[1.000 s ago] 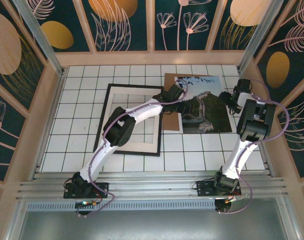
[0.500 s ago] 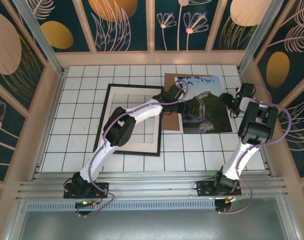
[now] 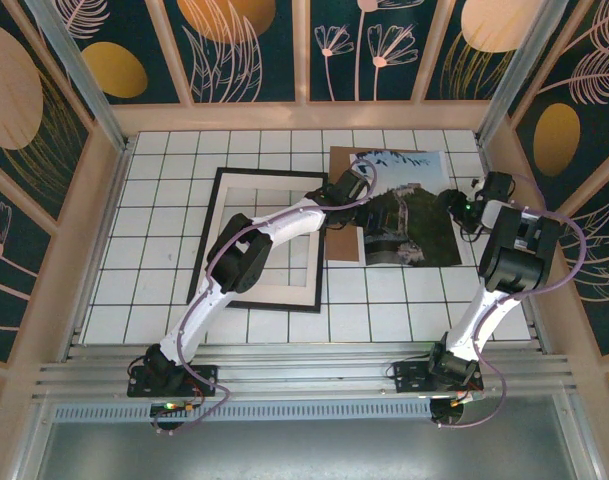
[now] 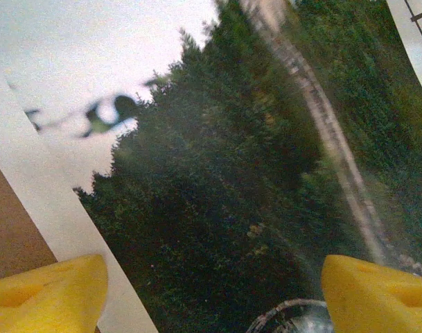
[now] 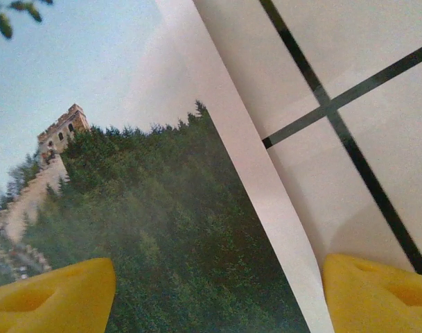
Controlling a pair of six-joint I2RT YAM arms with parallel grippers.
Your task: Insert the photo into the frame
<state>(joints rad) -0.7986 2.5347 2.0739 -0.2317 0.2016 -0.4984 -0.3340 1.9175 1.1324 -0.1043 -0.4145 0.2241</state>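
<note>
Over on the left of the white tiled table [image 3: 164, 250], the black frame [image 3: 269, 172] is lying flat with its opening facing up, and nothing is sitting inside it. Moving right, the left arm is reaching across the frame's top right corner, and the left gripper [image 3: 361, 180] is coming in over the seam where the brown board [image 3: 342, 245] meets the photo [image 3: 409, 225]. From the left wrist, that gripper [image 4: 211, 295] is holding its yellow fingers [image 4: 44, 291] spread wide. One is sitting over the board and the white border, the other over the dark green hillside of the photo [image 4: 224, 173]. I cannot tell whether either is touching the paper. The photo itself is lying picture side up, partly on the board and partly on the tiles, just right of the frame. At its right edge, the right gripper [image 3: 456, 205] is working low. From the right wrist, this gripper [image 5: 217, 295] is also gaping apart and gripping nothing, one finger over the photo [image 5: 141, 208] and the other over bare tile, with the white border running between them.
</note>
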